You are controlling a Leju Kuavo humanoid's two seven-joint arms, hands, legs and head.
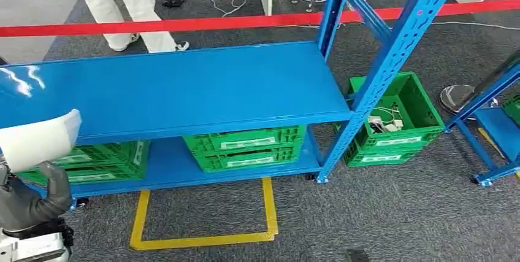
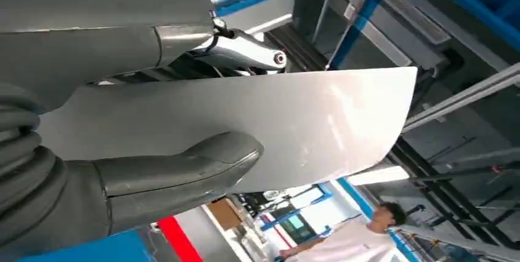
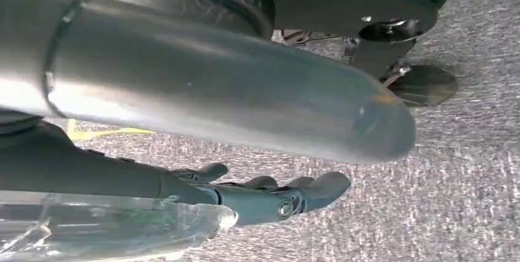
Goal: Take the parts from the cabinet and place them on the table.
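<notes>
- The thin, curved white sheet part (image 2: pixel 319 121) is gripped in the left hand (image 2: pixel 122 127), thumb on one face and fingers on the other, and is carried low at the robot's left side, in front of the blue metal shelving rack (image 1: pixel 184 90).
- Judgement: pick-up is complete; the carry and set-down remain. No bench is visible.
- The right hand (image 3: pixel 270 194) hangs over grey carpet (image 3: pixel 454 170), fingers extended and apart, holding nothing.
- Green plastic crates (image 1: pixel 245 147) sit on the lower shelf; their contents cannot be determined.

Blue shelf (image 1: pixel 184 84); green crates (image 1: pixel 245 147) below
</notes>
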